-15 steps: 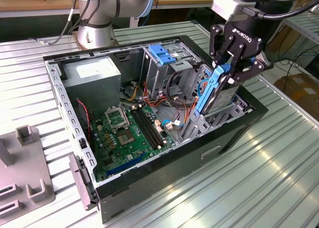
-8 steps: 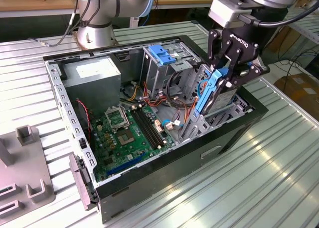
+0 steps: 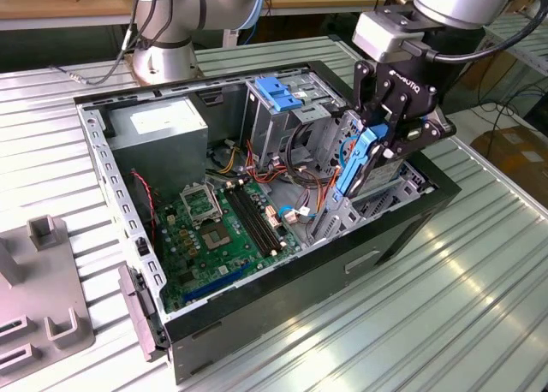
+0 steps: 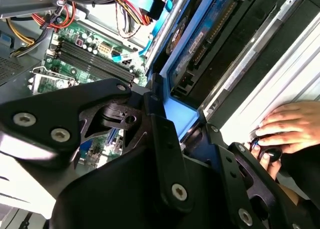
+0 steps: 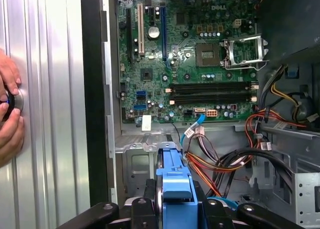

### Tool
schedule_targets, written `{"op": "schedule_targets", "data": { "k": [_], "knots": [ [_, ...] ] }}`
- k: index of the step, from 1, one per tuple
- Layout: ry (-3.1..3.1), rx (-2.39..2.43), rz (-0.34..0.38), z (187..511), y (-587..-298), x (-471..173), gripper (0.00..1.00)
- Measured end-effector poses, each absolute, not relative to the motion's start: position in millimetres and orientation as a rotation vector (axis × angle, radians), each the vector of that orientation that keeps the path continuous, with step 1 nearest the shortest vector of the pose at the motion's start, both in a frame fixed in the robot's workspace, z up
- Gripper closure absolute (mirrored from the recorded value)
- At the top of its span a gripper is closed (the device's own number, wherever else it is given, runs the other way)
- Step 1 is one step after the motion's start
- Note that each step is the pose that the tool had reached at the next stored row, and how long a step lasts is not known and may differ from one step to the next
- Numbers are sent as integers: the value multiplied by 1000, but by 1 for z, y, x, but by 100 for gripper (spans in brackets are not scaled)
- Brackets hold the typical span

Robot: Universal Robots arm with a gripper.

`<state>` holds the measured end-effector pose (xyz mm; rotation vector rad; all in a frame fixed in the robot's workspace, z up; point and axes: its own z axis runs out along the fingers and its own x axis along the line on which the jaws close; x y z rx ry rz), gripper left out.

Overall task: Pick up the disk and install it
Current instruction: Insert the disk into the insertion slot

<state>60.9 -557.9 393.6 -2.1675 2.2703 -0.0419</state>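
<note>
A ribbed metal table (image 3: 479,306) carries an open computer case (image 3: 282,328), with a green motherboard (image 3: 218,229) lying flat on the case floor. The gripper (image 3: 377,144) hangs over the side of the case toward the exterior view's right. Its fingers are closed on the blue-framed disk (image 3: 353,165) (held on edge, tilted) above the metal bays there. In the first wrist view a person's hands (image 5: 7,124) rest on the table just outside the case wall
</note>
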Motion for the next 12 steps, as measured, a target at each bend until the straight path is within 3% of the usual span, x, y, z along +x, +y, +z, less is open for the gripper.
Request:
{"op": "schedule_targets", "data": {
  "k": [12],
  "knots": [
    [2270,-2167,-42,368,-558,61,63]
  ]
}}
